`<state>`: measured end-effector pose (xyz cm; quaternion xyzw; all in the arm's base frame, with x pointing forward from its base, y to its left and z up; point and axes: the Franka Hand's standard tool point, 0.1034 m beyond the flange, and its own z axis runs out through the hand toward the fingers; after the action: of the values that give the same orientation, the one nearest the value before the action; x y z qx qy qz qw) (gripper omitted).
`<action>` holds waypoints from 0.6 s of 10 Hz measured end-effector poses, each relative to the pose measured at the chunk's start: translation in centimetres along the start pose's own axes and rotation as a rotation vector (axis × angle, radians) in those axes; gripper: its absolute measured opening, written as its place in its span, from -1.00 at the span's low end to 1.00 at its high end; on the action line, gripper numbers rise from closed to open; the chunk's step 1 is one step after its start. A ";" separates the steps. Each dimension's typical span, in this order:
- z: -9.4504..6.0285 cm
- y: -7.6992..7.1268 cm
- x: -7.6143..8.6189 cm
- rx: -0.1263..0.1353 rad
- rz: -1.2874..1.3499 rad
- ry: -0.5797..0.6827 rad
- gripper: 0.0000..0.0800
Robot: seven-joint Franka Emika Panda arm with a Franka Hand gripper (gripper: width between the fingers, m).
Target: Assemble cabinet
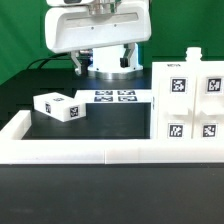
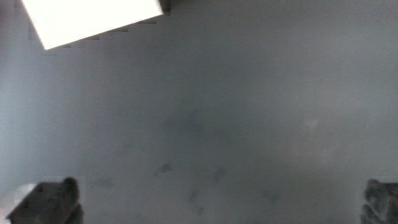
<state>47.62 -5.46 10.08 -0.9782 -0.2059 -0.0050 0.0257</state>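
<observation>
The big white cabinet body (image 1: 190, 100), with several black-and-white tags on its face, stands at the exterior view's right. A small white tagged block (image 1: 60, 106) lies on the dark table at the exterior view's left. In the wrist view my gripper (image 2: 214, 202) is open and empty, its dark fingertips (image 2: 50, 203) far apart over bare grey table. A white corner (image 2: 89, 20) shows at the frame's edge; I cannot tell which piece it is. In the exterior view my open hand shows at the top, in front of the arm's base.
The marker board (image 1: 115, 96) lies flat on the table between the block and the cabinet body. A low white border rail (image 1: 100, 152) runs along the front and up the exterior view's left side (image 1: 15, 128).
</observation>
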 end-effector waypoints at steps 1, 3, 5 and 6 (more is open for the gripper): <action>0.1 0.4 -0.3 -0.005 -0.052 0.009 0.99; 1.7 2.7 -4.2 -0.016 -0.189 0.023 0.99; 2.5 4.3 -6.4 -0.001 -0.236 0.006 0.99; 3.1 5.0 -7.4 0.004 -0.245 -0.001 0.99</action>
<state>42.88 -12.89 6.55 -0.9457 -0.3239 -0.0072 0.0270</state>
